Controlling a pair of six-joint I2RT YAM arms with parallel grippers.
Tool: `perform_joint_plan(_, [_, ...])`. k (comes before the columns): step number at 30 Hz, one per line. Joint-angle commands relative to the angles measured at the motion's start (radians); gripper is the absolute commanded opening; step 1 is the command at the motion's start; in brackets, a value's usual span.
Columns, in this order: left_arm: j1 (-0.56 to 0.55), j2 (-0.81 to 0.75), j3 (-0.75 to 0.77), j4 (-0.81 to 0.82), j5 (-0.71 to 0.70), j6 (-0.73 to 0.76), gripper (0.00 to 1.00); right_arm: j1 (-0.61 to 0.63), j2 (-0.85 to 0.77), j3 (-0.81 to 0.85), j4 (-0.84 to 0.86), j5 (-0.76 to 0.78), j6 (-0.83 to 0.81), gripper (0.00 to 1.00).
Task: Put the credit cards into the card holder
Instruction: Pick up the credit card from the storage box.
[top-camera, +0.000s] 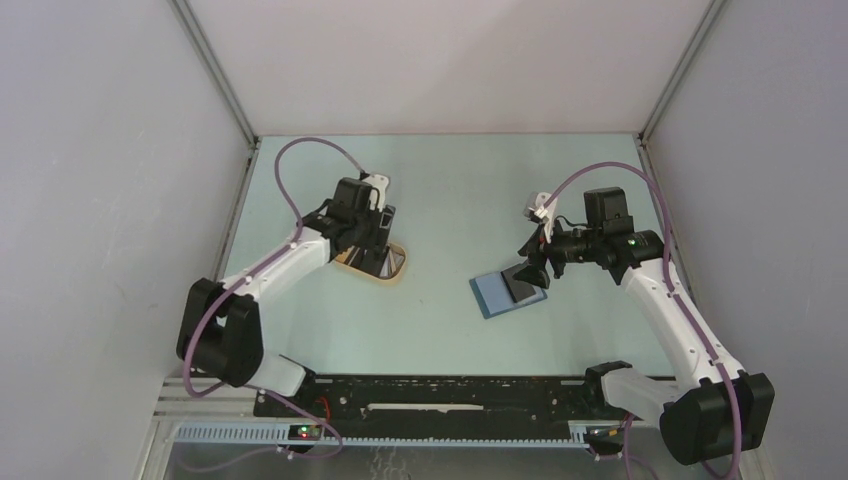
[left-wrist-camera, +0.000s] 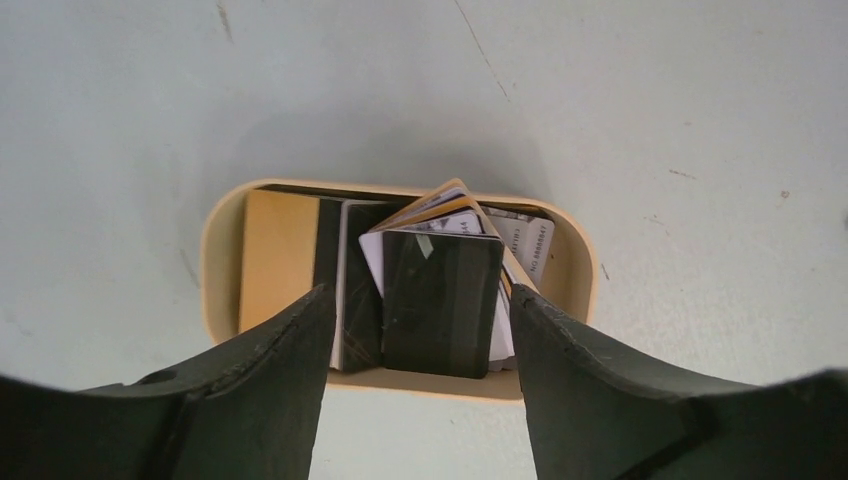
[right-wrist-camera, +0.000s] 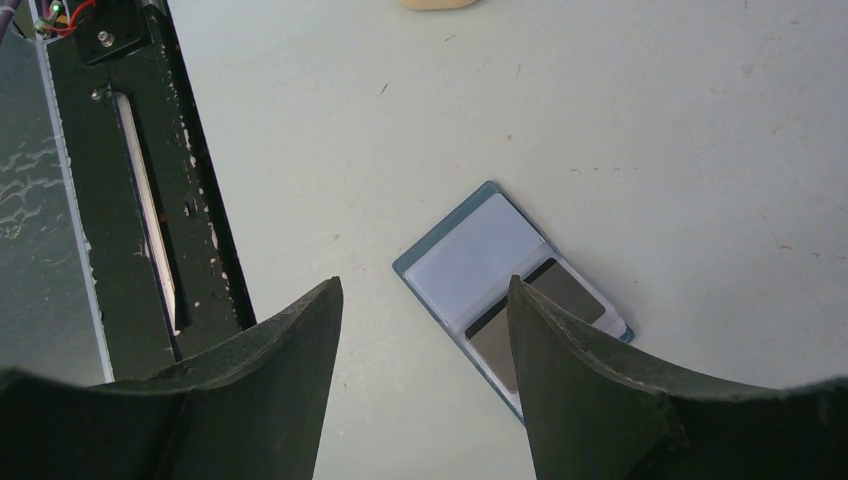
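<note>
A pale mint-green matte worktop forms the base of an enclosure; faint scuffs and dark specks mark it. Plain grey-white panel walls close the left, back and right, joined by slanting aluminium corner struts; a black metal rail runs along the near edge; the light is soft and even.

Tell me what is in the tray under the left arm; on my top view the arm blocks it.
Observer: The tan tray holds a loose pile of credit cards, with a dark striped card topmost. The left jaws stand one on either side of it, not closed on it.
Operator: Report the card holder from the right wrist.
Observer: The card holder lies open, pale blue side up, with a grey card on its other half. The right jaws are open and empty.
</note>
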Motion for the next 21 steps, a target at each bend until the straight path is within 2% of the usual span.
perform_joint_plan(1, [0.008, 0.039, 0.043, -0.029, 0.126, 0.013, 0.71, 0.005, -0.017, 0.001, 0.005, -0.013, -0.002, 0.70])
perform_joint_plan(8, [0.027, 0.100, 0.051, -0.025, 0.169, 0.042, 0.74, 0.006, -0.007, 0.001, 0.006, -0.009, -0.002, 0.70])
perform_joint_plan(21, [0.058, 0.151, 0.053, -0.024, 0.153, 0.067, 0.75, 0.011, 0.000, 0.001, 0.008, -0.008, -0.002, 0.70])
